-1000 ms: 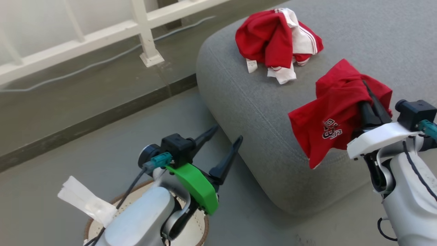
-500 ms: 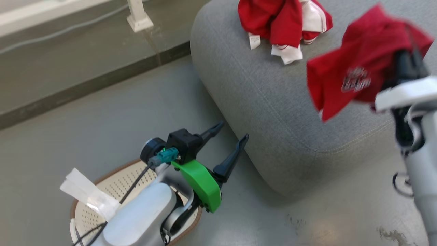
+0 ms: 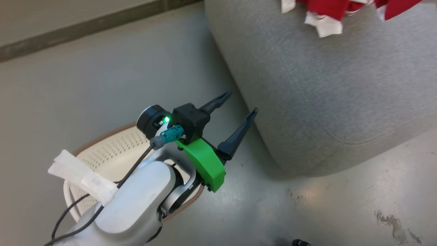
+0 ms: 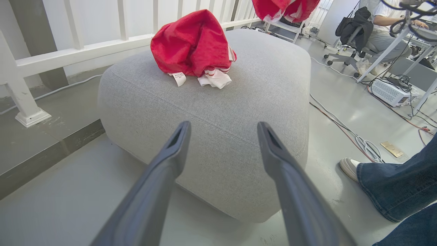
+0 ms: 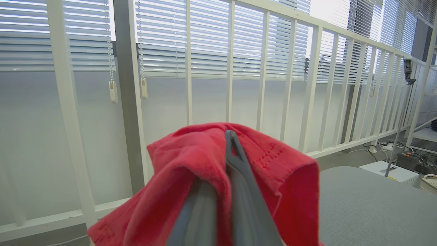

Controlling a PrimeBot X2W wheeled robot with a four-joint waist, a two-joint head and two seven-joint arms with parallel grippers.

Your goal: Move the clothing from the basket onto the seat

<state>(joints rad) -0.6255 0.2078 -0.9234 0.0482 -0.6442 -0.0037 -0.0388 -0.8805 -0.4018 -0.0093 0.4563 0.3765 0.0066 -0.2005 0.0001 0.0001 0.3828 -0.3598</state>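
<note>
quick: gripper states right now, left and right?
Left gripper: open, empty.
Right gripper: closed on a red garment.

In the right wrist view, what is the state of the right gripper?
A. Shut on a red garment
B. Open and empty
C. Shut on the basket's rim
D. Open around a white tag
A: the right gripper has its two dark fingers pressed together, and the red garment is caught between them and hangs down over both sides.
</note>
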